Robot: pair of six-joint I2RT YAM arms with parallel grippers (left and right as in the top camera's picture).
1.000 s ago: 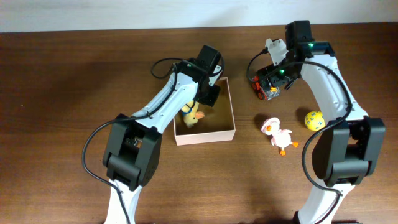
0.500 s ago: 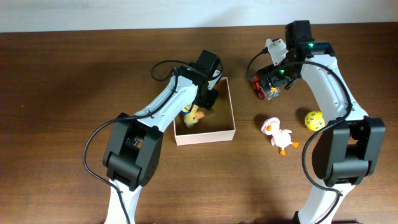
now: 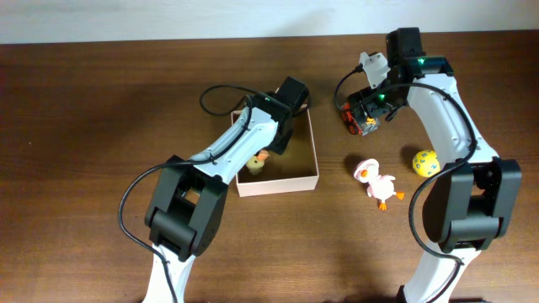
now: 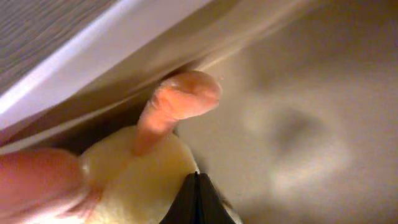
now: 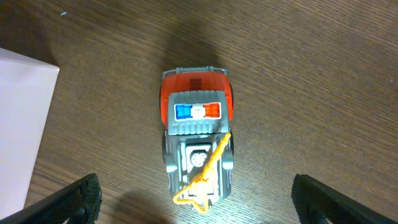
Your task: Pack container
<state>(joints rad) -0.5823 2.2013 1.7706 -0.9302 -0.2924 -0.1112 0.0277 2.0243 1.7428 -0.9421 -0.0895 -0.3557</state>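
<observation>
Overhead. Container (image 3: 278,185) flat on the brown desk (image 3: 84,126), left of centre, open side up. Inside it, near the front left corner, a yellow duck (image 3: 254,164). Left end effector (image 3: 278,145) down inside the container, just beside the yellow duck; opening not readable from up here. Right end effector (image 3: 364,118) above a toy car (image 3: 352,124), red and grey, on the desk to the right of the container and apart from it. Nearer the front, a pink and white duck (image 3: 377,181) and a patterned yellow egg (image 3: 425,161), both on the desk outside the container.

Left wrist. Very close and blurred. White container wall (image 4: 93,56) at upper left, tan floor to the right. Yellow duck (image 4: 137,180) low left, an orange part against the wall. Dark fingertips (image 4: 185,211) meet at the bottom edge with only a thin seam: closed, nothing seen between.

Right wrist. Toy car (image 5: 198,155) centred on the desk, blue, white and red light bar, yellow cord on its grey end. Fingers (image 5: 84,193) in the two bottom corners, spread wide and empty. White container corner (image 5: 18,124) at the left edge.
</observation>
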